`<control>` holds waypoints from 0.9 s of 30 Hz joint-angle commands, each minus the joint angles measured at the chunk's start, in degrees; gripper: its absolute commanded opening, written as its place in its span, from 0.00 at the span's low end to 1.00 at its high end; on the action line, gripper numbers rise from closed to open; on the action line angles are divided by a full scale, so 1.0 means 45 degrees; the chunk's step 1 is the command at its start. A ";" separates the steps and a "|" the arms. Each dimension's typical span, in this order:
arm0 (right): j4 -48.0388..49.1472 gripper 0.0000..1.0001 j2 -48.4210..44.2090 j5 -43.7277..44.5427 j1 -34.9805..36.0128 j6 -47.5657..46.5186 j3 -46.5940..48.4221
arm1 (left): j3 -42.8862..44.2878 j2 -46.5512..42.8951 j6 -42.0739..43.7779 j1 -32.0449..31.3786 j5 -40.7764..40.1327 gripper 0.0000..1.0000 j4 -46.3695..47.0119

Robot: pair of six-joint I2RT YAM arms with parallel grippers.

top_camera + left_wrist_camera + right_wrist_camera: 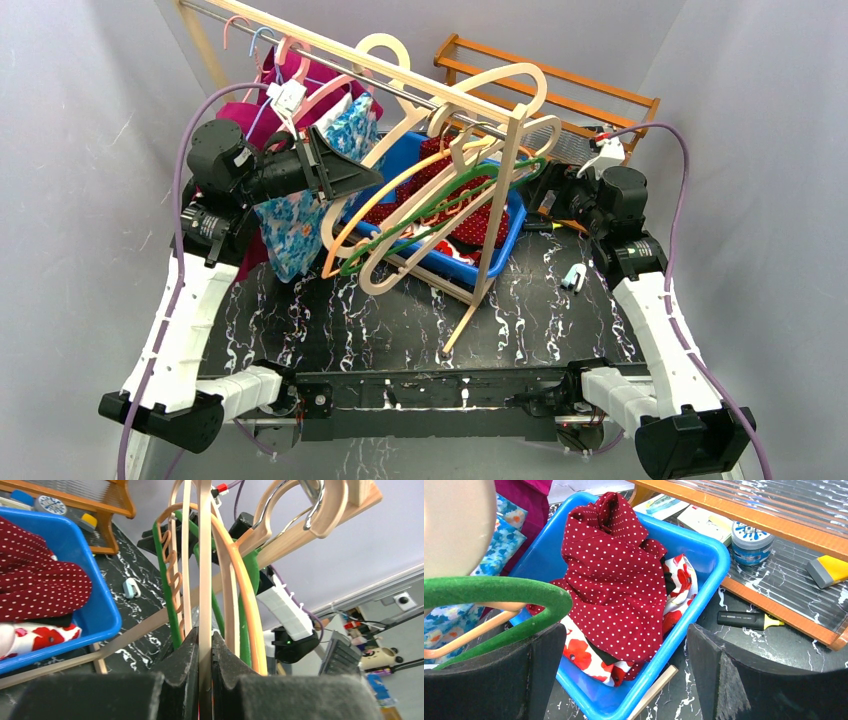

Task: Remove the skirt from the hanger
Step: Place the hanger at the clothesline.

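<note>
Under the rail (400,88) we get little room: tangled hangers (440,210) crowd between the arms, blue bin (497,258) behind them. Floral skirt (290,220) hangs at the rail's left end, long axis vertical, hem down. Left gripper (205,645) is clamped tight on a pale hanger slat (204,555). Right gripper (624,640) gapes wide, holding nothing, with a green hanger (499,590) beside one finger.
</note>
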 commanded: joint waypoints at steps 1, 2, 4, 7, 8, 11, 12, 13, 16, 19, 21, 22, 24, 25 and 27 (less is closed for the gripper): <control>0.0455 0.98 -0.0166 0.0052 -0.0077 -0.0178 0.0691 | -0.0442 -0.0651 -0.1775 0.0005 0.1027 0.00 0.1296; 0.0483 0.98 -0.0148 0.0047 -0.0070 -0.0176 0.0671 | -0.0636 -0.0721 -0.1989 -0.0004 0.1139 0.00 0.1630; 0.0504 0.98 -0.0125 0.0018 -0.0071 -0.0163 0.0615 | -0.0713 -0.0849 -0.2304 0.0003 0.1329 0.00 0.1962; 0.0519 0.98 -0.0085 -0.0032 -0.0072 -0.0139 0.0607 | -0.0598 -0.0982 -0.2358 0.0006 0.1473 0.00 0.2115; 0.0523 0.98 -0.0074 -0.0032 -0.0070 -0.0127 0.0628 | -0.0596 -0.1043 -0.2382 -0.0005 0.1447 0.00 0.2239; 0.0506 0.98 -0.0045 -0.0052 -0.0082 -0.0127 0.0703 | -0.0654 -0.1113 -0.2784 0.0006 0.1503 0.00 0.2781; 0.0519 0.98 -0.0045 -0.0069 -0.0081 -0.0122 0.0706 | -0.0630 -0.1096 -0.2828 0.0006 0.1530 0.00 0.2865; 0.0506 0.98 -0.0032 -0.0071 -0.0071 -0.0120 0.0721 | -0.0647 -0.1116 -0.2861 -0.0004 0.1524 0.00 0.2907; 0.0506 0.98 0.0022 -0.0091 -0.0074 -0.0136 0.0789 | -0.0879 -0.1203 -0.3484 0.0001 0.1594 0.00 0.3585; 0.0506 0.98 0.0072 -0.0127 -0.0080 -0.0135 0.0821 | -0.0535 -0.1202 -0.3940 0.0006 0.1566 0.00 0.3881; 0.0514 0.98 0.0067 -0.0131 -0.0070 -0.0146 0.0823 | -0.0047 -0.1189 -0.3510 0.0004 0.1366 0.00 0.3004; 0.0522 0.98 0.0045 -0.0115 -0.0069 -0.0167 0.0822 | 0.0095 -0.1178 -0.3339 0.0005 0.1235 0.00 0.2519; 0.0550 0.99 0.0053 -0.0092 -0.0082 -0.0171 0.0802 | -0.0037 -0.1336 -0.3426 -0.0010 0.1145 0.00 0.2295; 0.0561 0.98 0.0048 -0.0101 -0.0081 -0.0167 0.0802 | -0.0177 -0.1408 -0.3565 0.0004 0.1161 0.00 0.2341; 0.0599 0.98 0.0065 -0.0110 -0.0074 -0.0163 0.0820 | -0.0370 -0.1641 -0.3737 0.0005 0.1143 0.00 0.2392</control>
